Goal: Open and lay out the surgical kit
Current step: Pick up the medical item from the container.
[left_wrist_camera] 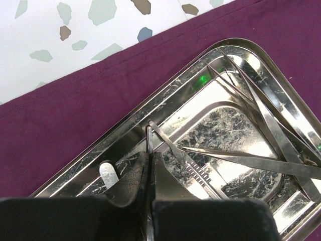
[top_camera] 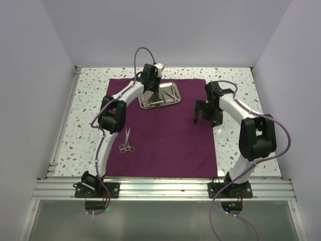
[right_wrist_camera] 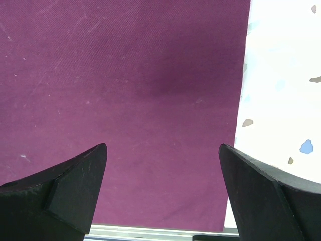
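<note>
The dark purple cloth (top_camera: 165,140) lies spread flat on the table. The steel tray (top_camera: 171,91) sits on its far part. My left gripper (top_camera: 152,92) reaches down into the tray. In the left wrist view this gripper (left_wrist_camera: 149,156) is shut on a thin steel instrument (left_wrist_camera: 149,136) held edge-on between the pads. Ridged tweezers (left_wrist_camera: 196,172) and several other long steel tools (left_wrist_camera: 266,113) lie in the tray (left_wrist_camera: 125,131). Silver scissors (top_camera: 126,143) lie on the cloth's left side. My right gripper (top_camera: 199,113) is open and empty above the cloth's right part (right_wrist_camera: 140,85).
The speckled white tabletop (top_camera: 75,125) borders the cloth on both sides and shows in the right wrist view (right_wrist_camera: 281,75). White walls enclose the left, right and back. A metal rail (top_camera: 160,188) runs along the near edge.
</note>
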Motion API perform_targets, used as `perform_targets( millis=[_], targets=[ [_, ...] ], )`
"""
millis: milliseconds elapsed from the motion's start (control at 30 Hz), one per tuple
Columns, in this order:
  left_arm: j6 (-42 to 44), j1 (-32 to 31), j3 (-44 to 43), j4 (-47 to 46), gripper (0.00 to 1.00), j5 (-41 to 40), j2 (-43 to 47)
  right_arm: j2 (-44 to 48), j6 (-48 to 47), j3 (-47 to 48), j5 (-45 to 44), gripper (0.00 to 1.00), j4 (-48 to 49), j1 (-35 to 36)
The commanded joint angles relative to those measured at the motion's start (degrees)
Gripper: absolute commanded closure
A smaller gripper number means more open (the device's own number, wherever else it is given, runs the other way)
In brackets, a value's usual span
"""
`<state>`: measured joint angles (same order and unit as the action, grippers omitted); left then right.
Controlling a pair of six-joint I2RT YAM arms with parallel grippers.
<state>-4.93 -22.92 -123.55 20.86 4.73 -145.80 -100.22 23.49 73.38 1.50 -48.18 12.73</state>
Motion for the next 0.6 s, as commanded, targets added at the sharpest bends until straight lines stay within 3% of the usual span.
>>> perform_targets(
  millis=[0,300,567],
  targets=[
    [0.18,0.42,2.0,13.85,1.0,-1.12,-2.83,1.08,-0.46,0.97,1.93,0.03,0.55,-0.25],
    [-3.51,2.7,-4.95,13.59,1.0,-2.36,5.6,2.14,0.07,1.41,2.28,0.03,0.37,-0.25],
    [-6.67,4.64,-2.67,11.22,1.0,-0.6,12.81,2.49,0.6,1.41,2.55,0.03,0.37,-0.16]
  ],
)
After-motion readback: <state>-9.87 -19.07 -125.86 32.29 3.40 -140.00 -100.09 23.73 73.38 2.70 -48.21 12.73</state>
